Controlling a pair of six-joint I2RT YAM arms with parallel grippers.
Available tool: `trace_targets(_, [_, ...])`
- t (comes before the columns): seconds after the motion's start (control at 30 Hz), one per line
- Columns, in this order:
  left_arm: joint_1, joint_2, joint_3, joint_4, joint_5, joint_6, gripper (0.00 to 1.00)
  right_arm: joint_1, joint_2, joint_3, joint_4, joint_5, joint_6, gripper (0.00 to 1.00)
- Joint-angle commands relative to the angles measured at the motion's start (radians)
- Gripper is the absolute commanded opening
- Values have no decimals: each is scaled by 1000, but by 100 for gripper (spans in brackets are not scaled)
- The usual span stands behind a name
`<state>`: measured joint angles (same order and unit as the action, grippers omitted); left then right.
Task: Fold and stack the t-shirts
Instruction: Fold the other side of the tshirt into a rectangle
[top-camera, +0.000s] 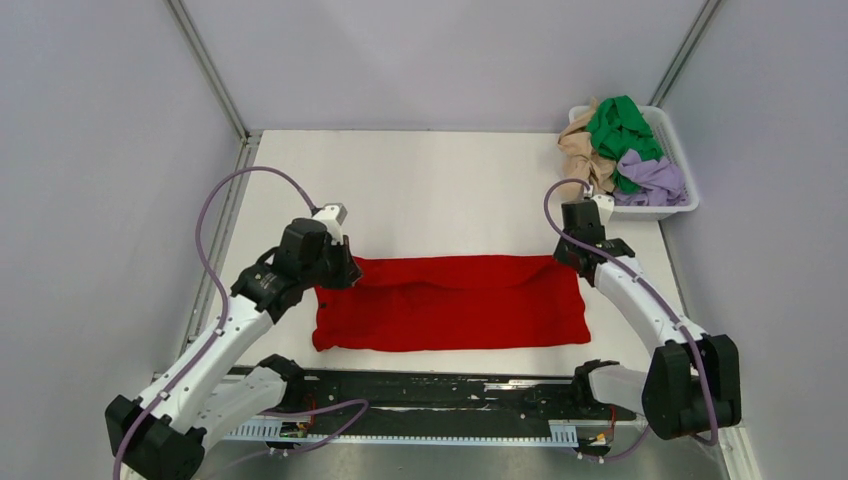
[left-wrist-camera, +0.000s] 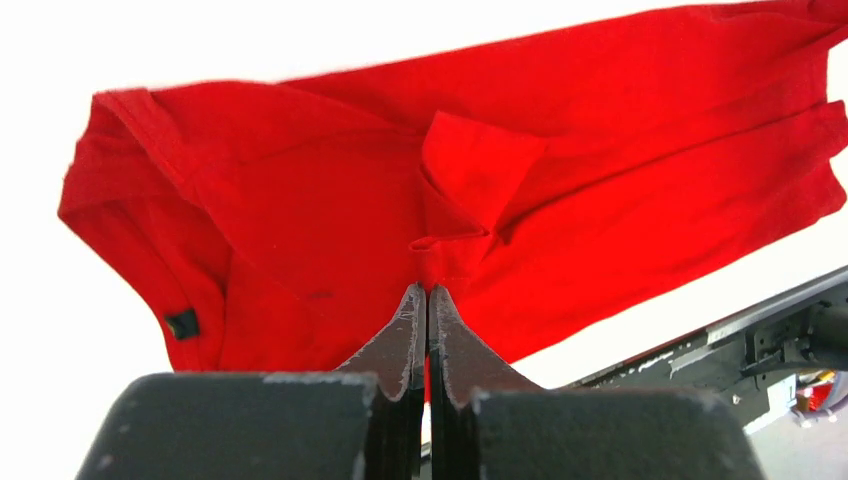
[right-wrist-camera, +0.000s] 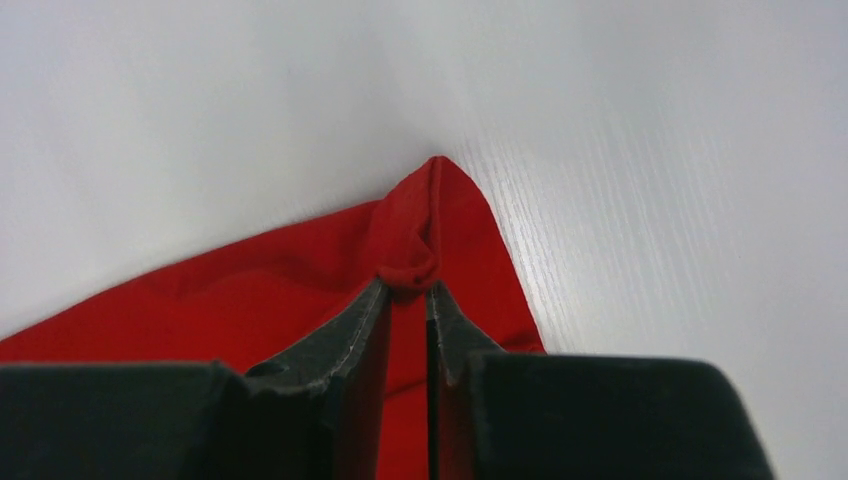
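One of four in play: we've got the red t-shirt (top-camera: 450, 315) lying mid-table, maybe half folded, hard to tell from above. Our left gripper (left-wrist-camera: 428, 295) and right gripper (right-wrist-camera: 408, 285) each pinch a far corner. The green shirt (top-camera: 620, 125), tan shirt (top-camera: 580, 150) and lavender shirt (top-camera: 655, 175) sit in the basket (top-camera: 660, 211), nothing stacked.

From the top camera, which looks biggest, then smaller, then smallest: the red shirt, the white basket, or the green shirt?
Largest: red t-shirt, spread flat.
Then the white basket.
Smallest: green t-shirt, bunched up inside it.
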<state>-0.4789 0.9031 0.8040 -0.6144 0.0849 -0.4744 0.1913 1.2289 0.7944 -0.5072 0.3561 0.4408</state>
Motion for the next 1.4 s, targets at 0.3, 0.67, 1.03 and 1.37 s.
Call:
trace_targets(0.3, [-14,-100,-44,-101,-13,-80,0,19,-35,-20,-76,29,-26,14])
trace_targets(0.67, [-22,-107,-129,-145,90,-157,16,20,-3,38,-151,104,85,21])
trace_targets(1.03, [-43,-197,-174,-180,134,-252,99,17,-214,8,-151,181,268,100])
trace_targets(1.37, [-43,174,-105,309,108,-198,100,16,-318,-73,-7,-95,164,100])
